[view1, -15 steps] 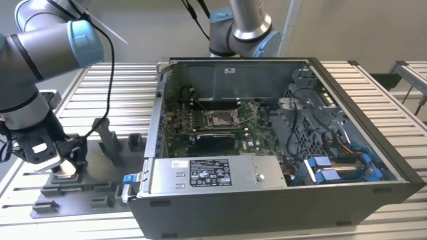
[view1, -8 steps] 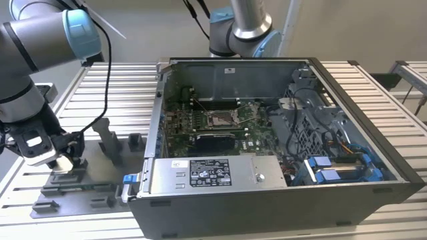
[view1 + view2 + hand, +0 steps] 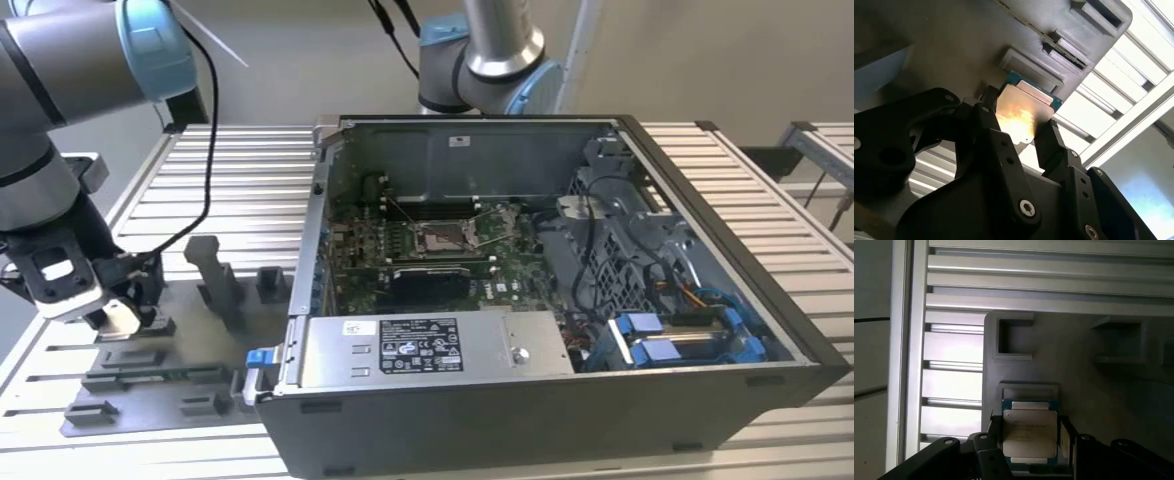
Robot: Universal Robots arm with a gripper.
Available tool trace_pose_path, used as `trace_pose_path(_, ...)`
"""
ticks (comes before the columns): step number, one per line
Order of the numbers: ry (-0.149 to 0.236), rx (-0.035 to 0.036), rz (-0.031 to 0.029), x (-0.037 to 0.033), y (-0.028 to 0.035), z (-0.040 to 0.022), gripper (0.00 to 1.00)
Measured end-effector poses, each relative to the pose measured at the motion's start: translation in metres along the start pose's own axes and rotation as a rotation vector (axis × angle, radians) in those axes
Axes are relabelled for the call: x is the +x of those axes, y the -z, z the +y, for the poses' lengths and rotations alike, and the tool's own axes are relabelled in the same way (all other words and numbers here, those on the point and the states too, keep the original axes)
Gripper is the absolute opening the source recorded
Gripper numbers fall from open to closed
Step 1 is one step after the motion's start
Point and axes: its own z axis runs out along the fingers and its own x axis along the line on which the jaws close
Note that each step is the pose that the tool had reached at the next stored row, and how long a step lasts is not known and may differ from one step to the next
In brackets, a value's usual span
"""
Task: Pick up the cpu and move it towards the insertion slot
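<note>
Gripper [image 3: 118, 315] sits low over grey fixture plate [image 3: 160, 385] at the exterior view's left, outside the open computer case [image 3: 561, 420]. Fingers [image 3: 996, 437] are closed on the cpu [image 3: 1030, 432], one pad against each of two opposite edges in both wrist views. Silver top is exposed, w/ green rim showing along the free edges. Cpu lies close to the plate, just beside a raised grey block [image 3: 1029, 390]; cannot tell whether it touches the plate.

Socket [image 3: 441, 237] is on the green board [image 3: 358, 240] inside the case, well apart from the gripper. Between them:
- case side wall [image 3: 311, 250], upright
- two grey posts [image 3: 211, 275] standing on the plate

Black recess [image 3: 424, 290] lies just beside the socket, toward the case front. Labelled metal box [image 3: 414, 350] spans the front. Blue-tabbed drive bays [image 3: 681, 335] occupy the exterior view's right. Black cable [image 3: 203, 150] hangs near the arm. Second arm [image 3: 481, 60] stands behind the case. All rests on a slatted table [image 3: 240, 165].
</note>
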Motion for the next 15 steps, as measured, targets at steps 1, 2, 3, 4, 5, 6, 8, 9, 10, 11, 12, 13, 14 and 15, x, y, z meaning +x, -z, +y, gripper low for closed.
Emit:
trace_pose_path(1, 0.000, -0.0001, -0.0001, 0.0000, 0.0022, 0.0001, 0.00)
trace_pose_path(2, 0.000, -0.0001, -0.0001, 0.0000, 0.0046, 0.0002, 0.00)
trace_pose_path(3, 0.000, -0.0001, -0.0001, 0.0000, 0.0075, 0.0003, 0.00)
trace_pose_path(4, 0.000, -0.0001, -0.0001, 0.0001, 0.0106, 0.0004, 0.00)
trace_pose_path(5, 0.000, 0.0000, 0.0000, 0.0001, 0.0144, 0.0005, 0.00)
trace_pose_path(6, 0.000, -0.0001, -0.0002, 0.0002, 0.0187, 0.0007, 0.00)
trace_pose_path(8, 0.000, 0.0000, 0.0000, 0.0003, 0.0276, 0.0010, 0.00)
trace_pose_path(9, 0.000, -0.0001, -0.0001, 0.0003, 0.0323, 0.0012, 0.00)
trace_pose_path(10, 0.000, -0.0001, -0.0002, 0.0004, 0.0369, 0.0014, 0.00)
trace_pose_path(11, 0.000, 0.0000, -0.0001, 0.0004, 0.0414, 0.0015, 0.00)
trace_pose_path(12, 0.000, -0.0001, -0.0002, 0.0005, 0.0459, 0.0017, 0.00)
trace_pose_path(13, 0.000, -0.0001, -0.0001, 0.0005, 0.0504, 0.0019, 0.00)
trace_pose_path(14, 0.000, 0.0000, 0.0001, 0.0006, 0.0549, 0.0020, 0.00)
trace_pose_path(15, 0.000, -0.0001, -0.0001, 0.0006, 0.0593, 0.0022, 0.00)
